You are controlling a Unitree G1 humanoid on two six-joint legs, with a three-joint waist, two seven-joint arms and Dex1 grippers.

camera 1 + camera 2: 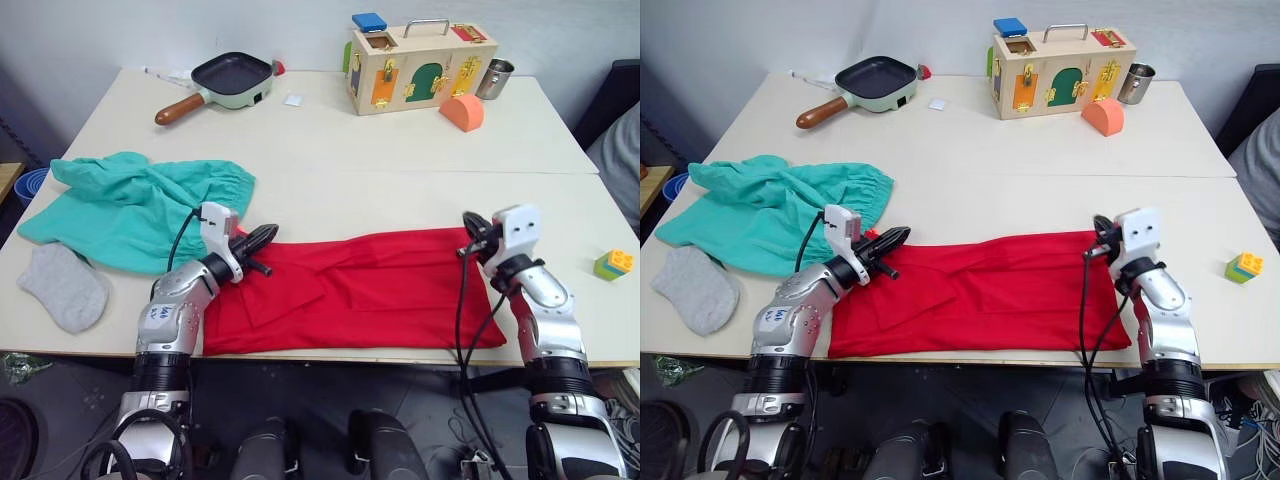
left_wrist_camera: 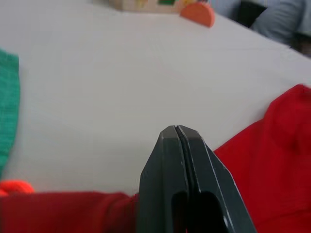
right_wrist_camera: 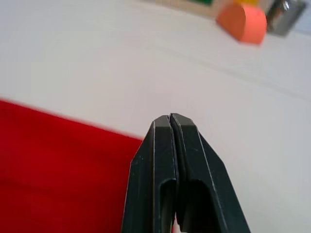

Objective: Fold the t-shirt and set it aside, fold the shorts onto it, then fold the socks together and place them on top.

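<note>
The red t-shirt lies flattened as a long strip along the table's front edge. My left gripper is shut at the shirt's far left corner, its tips reaching just past the cloth over bare table. My right gripper is shut at the far right corner. In both wrist views the fingers press together with red cloth beneath them and none visible between the tips. The teal shorts lie crumpled at the left, touching the shirt's corner. A grey sock rests in front of the shorts near the table's edge.
At the back stand a frying pan, a wooden latch box, an orange block and a metal cup. A small toy brick sits at the right. A person's grey sleeve shows at the right edge.
</note>
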